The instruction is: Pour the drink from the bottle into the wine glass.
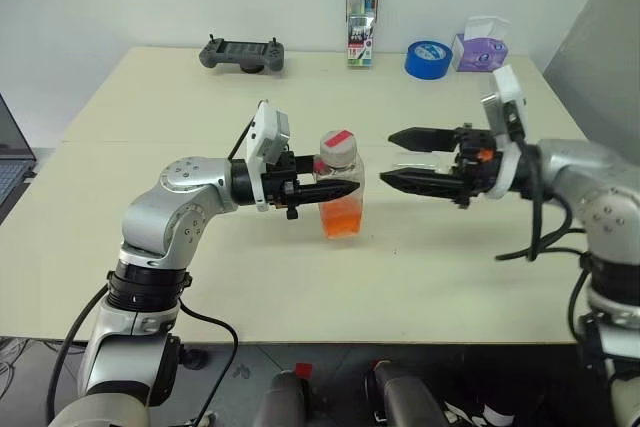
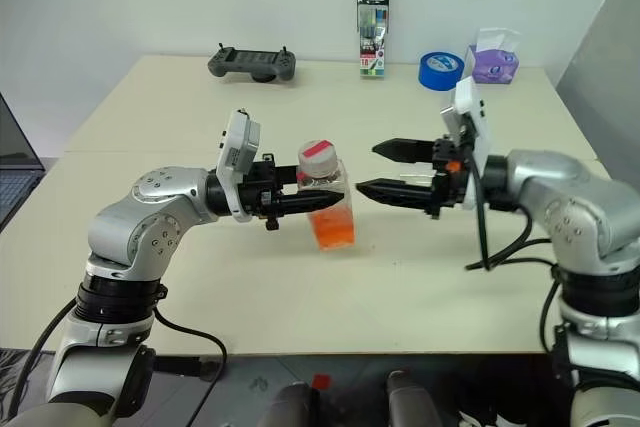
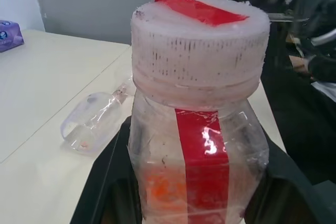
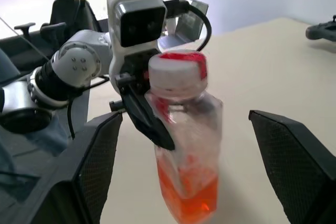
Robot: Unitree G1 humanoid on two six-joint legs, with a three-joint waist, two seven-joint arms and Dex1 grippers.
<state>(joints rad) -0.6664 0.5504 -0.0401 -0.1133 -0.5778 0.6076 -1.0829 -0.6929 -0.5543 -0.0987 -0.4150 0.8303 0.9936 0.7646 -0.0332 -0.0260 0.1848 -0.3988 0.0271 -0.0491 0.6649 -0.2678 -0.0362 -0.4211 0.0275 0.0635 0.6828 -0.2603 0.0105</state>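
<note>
The surface is one pale cream table (image 1: 200,277) standing before a white wall. Along its far edge I count four things – one grey game controller (image 1: 242,54), one upright pack of markers (image 1: 361,21), one roll of blue tape (image 1: 429,58) and one purple tissue box (image 1: 481,48). One bottle (image 1: 340,187) stands near the table's middle, capped, with the orange drink (image 1: 342,217) low inside. The left gripper (image 1: 335,190) pinches the bottle's body. The right gripper (image 1: 392,158) is just beside the bottle, its jaws spread and empty. In the left wrist view one wine glass (image 3: 94,121) lies on its side on the table
</note>
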